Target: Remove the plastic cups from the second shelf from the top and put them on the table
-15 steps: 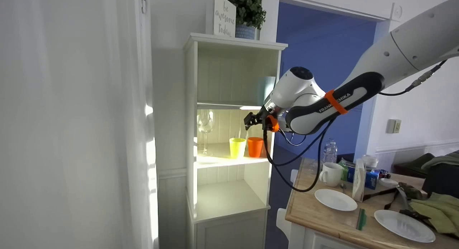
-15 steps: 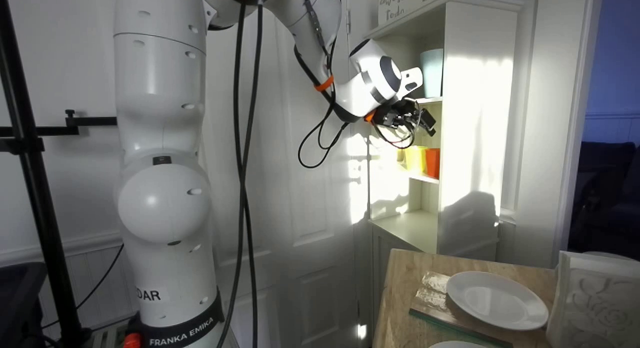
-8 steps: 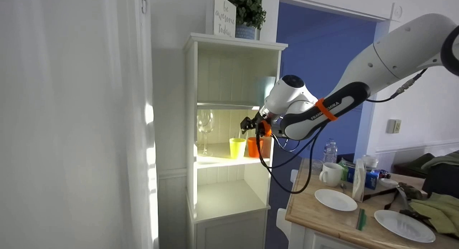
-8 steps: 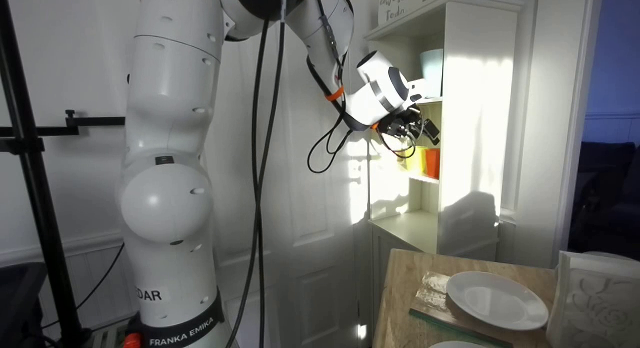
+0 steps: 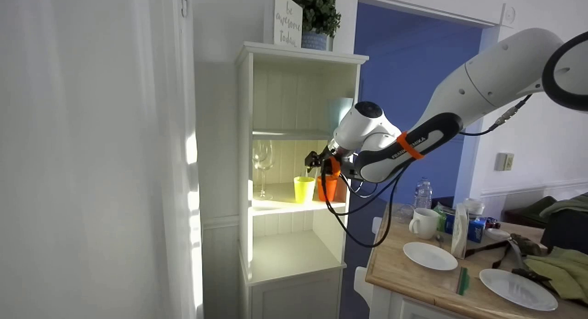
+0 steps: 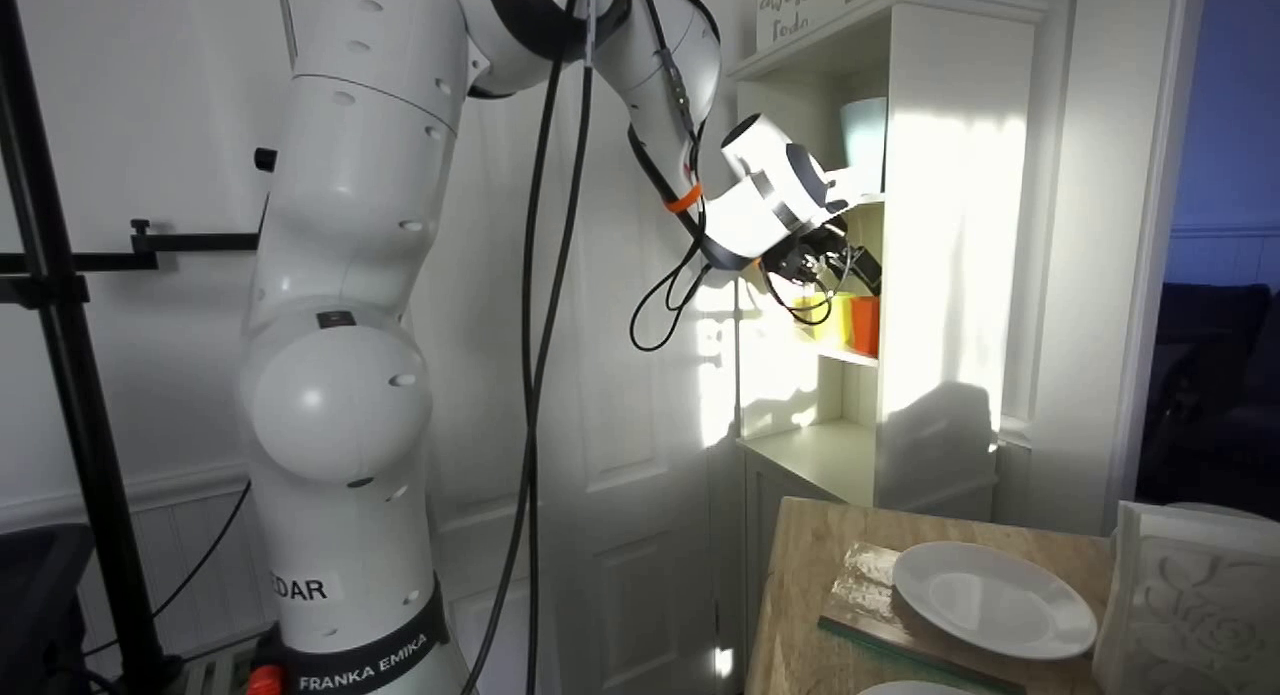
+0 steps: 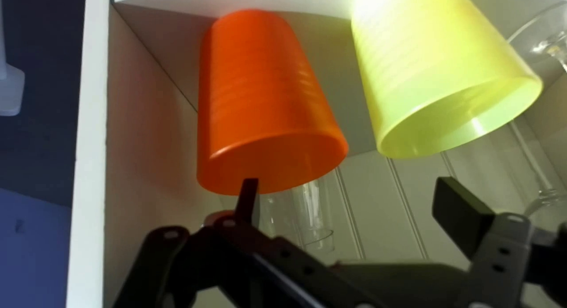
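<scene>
The yellow cup (image 5: 304, 190) and the orange cup (image 5: 332, 189) stand upright side by side on the second shelf (image 5: 280, 209) of the white cabinet. In an exterior view, the yellow cup (image 6: 830, 327) and orange cup (image 6: 867, 330) are partly hidden by the cabinet side and cable. My gripper (image 5: 313, 163) is just above the cups, below the upper board. In the wrist view, my gripper (image 7: 350, 201) is open and empty. One finger overlaps the mouth of the orange cup (image 7: 257, 86); contact cannot be told. The yellow cup (image 7: 434, 68) is beside it. The table (image 5: 390, 268) is lower right.
Clear wine glasses (image 5: 262, 158) stand left on the same shelf; clear glassware (image 7: 314, 206) is behind the cups. A teal object (image 6: 863, 140) sits on the level above. Plates (image 5: 430, 255), a white mug (image 5: 423, 223) and a bottle (image 5: 423, 194) are on the table. A cable loop hangs below the wrist.
The arm has reached farther into the cabinet and the gripper has come down closer to the cups. The cups have not moved.
</scene>
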Robot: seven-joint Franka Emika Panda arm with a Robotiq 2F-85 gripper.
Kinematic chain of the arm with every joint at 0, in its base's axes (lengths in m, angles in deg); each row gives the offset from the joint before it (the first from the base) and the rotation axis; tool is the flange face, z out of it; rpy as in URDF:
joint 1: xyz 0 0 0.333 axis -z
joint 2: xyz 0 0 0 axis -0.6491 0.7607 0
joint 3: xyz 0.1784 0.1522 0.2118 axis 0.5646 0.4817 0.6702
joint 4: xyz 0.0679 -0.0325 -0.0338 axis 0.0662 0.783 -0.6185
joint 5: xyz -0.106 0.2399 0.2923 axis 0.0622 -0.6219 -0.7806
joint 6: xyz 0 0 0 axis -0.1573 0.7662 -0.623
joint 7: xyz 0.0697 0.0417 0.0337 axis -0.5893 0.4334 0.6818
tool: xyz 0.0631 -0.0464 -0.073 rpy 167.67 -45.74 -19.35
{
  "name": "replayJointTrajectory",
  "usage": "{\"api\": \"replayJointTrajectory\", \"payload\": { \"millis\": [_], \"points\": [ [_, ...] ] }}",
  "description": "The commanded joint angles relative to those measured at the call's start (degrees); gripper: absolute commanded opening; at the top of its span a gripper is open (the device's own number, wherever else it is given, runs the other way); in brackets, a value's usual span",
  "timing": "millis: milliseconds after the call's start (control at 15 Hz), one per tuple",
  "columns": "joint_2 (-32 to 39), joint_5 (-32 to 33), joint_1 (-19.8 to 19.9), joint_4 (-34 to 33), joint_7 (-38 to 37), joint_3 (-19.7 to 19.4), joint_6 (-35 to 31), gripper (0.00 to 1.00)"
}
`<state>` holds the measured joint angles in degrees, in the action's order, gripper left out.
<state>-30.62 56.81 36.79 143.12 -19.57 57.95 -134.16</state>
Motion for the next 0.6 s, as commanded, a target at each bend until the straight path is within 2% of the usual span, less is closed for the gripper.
{"api": "replayJointTrajectory", "payload": {
  "millis": [0,67,133,267,467,533],
  "points": [
    [2.2,2.2,-1.7,-2.3,-3.3,-1.6,-0.3,1.0],
    [2.6,2.7,-2.0,-2.6,-3.8,-2.1,-0.4,1.0],
    [3.1,3.5,-2.4,-3.0,-4.2,-2.7,-0.6,0.95],
    [3.9,4.2,-3.1,-3.7,-4.9,-3.5,-0.5,0.75],
    [5.0,5.6,-4.2,-4.8,-6.4,-5.1,-0.5,0.54],
    [5.3,5.8,-4.4,-5.1,-6.8,-5.5,-0.5,0.51]
  ]
}}
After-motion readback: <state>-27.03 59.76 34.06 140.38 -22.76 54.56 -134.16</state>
